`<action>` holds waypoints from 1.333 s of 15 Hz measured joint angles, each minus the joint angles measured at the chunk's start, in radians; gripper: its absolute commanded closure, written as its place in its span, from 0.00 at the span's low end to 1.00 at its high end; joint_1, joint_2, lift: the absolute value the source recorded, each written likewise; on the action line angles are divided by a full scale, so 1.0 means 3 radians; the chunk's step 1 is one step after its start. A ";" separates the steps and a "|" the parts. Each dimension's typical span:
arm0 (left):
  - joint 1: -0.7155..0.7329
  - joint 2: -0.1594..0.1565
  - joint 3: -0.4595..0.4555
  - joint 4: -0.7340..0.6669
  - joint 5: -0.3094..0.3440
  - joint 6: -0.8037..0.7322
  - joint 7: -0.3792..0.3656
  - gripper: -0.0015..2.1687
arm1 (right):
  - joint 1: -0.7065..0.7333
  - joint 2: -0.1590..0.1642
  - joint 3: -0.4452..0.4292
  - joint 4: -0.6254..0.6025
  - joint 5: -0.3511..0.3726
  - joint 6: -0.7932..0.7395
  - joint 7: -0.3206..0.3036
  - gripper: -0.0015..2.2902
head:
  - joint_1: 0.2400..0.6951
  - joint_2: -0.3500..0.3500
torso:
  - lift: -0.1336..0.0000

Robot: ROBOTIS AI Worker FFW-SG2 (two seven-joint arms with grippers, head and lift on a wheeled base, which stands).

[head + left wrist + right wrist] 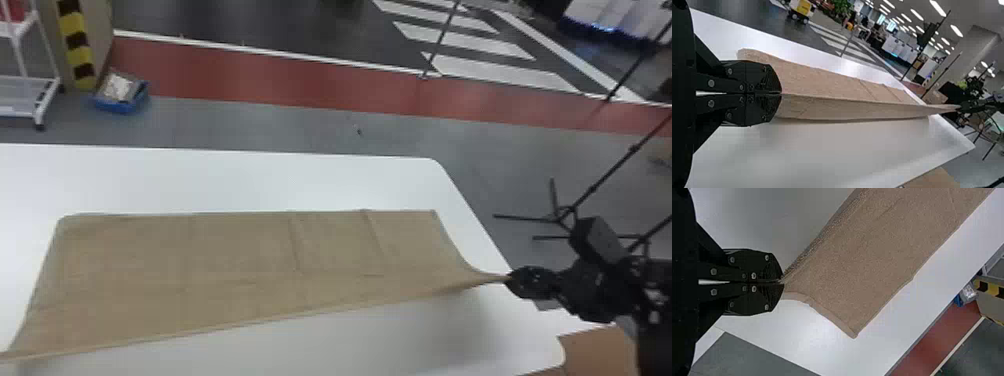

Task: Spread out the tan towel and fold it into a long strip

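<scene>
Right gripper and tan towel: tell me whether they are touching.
Touching. The right wrist view shows it: the right gripper's jaws are shut on a corner of the tan towel, and the cloth spreads out directly from their tips.

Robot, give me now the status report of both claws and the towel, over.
Left claw and right claw both shut on towel corners. Tan towel stretched between, near edge raised. Nothing seen in the way.

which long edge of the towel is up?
The near long edge, raised between the left gripper and right gripper; the far long edge lies on the table.
</scene>
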 measured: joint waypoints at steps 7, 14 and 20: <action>-0.0315 0.0002 -0.0080 -0.0502 -0.0065 0.0774 -0.0445 0.99 | -0.0335 -0.0132 0.0058 0.0141 0.0199 0.0189 0.0000 0.98 | 1.00 0.00 | 0.12; -0.1217 0.0046 -0.0784 -0.0172 -0.0537 0.1595 -0.0455 0.99 | -0.1074 -0.0249 0.0751 0.0724 0.0728 0.0448 0.0000 0.98 | 1.00 0.00 | 0.12; -0.1957 0.0045 -0.1128 0.0587 -0.0840 0.1850 -0.0361 0.99 | -0.1732 -0.0290 0.1161 0.1384 0.1027 0.0508 0.0000 0.98 | 1.00 0.05 | 0.12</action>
